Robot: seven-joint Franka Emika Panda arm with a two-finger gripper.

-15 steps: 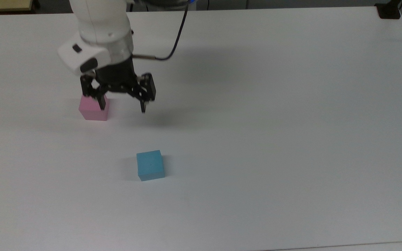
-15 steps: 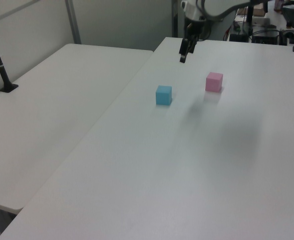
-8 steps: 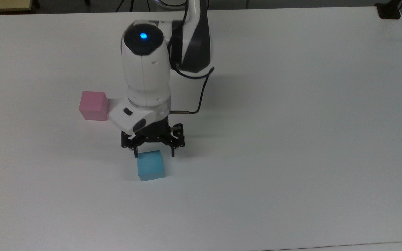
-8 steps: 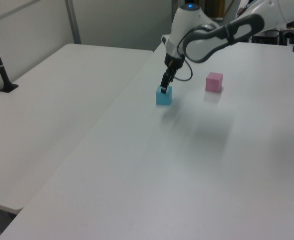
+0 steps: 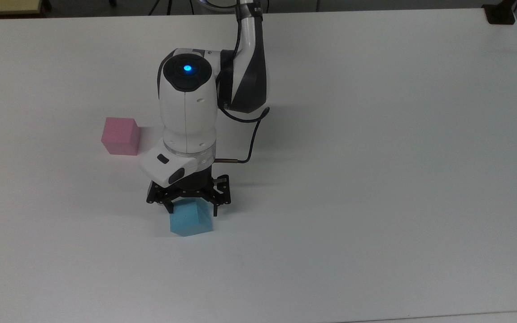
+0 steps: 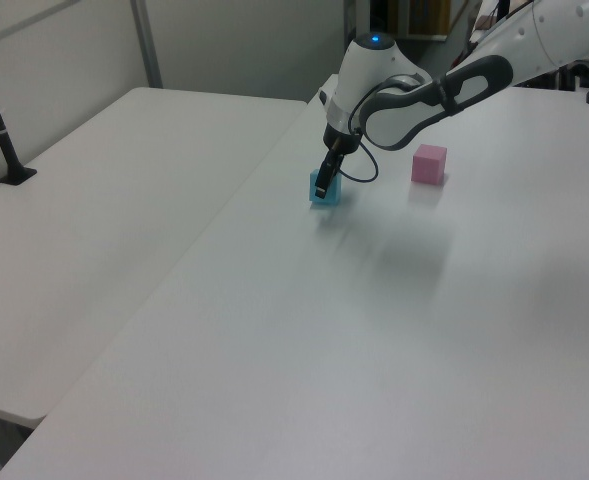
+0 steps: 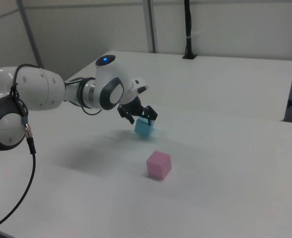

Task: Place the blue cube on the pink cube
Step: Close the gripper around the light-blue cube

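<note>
A small light-blue foam cube, the blue cube (image 5: 190,220), sits on a white worktop (image 5: 375,179), toward the near middle in the top view. It looks turned a little, so one corner points toward the arm, and it may be slightly tipped, though I cannot tell for sure.

The black two-finger pincer (image 5: 190,207) is down over the cube's far edge. Its fingers (image 5: 168,206) are spread, one at each side of the cube's upper part, close to it or just touching. In the right view the pincer (image 7: 138,115) sits right at the cube's (image 7: 144,128) top, and in the left view the pincer (image 6: 323,182) covers part of the cube (image 6: 325,189). It is not yet closed firmly on it, as far as I can judge.

The pink cube (image 5: 120,136), pale and about the same size, stands alone on the worktop, well apart from the blue one, toward the top view's left and farther back. Nothing is on top of it. In the right view it (image 7: 158,165) is nearer the camera than the blue cube.

The white robot arm (image 5: 188,107) reaches down from the far side of the worktop, with a blue light lit on its top joint.

Progress: the task is at its early stage. The pincer has reached the blue cube; gripping, lifting, carrying across and setting it on the pink cube all remain.
</note>
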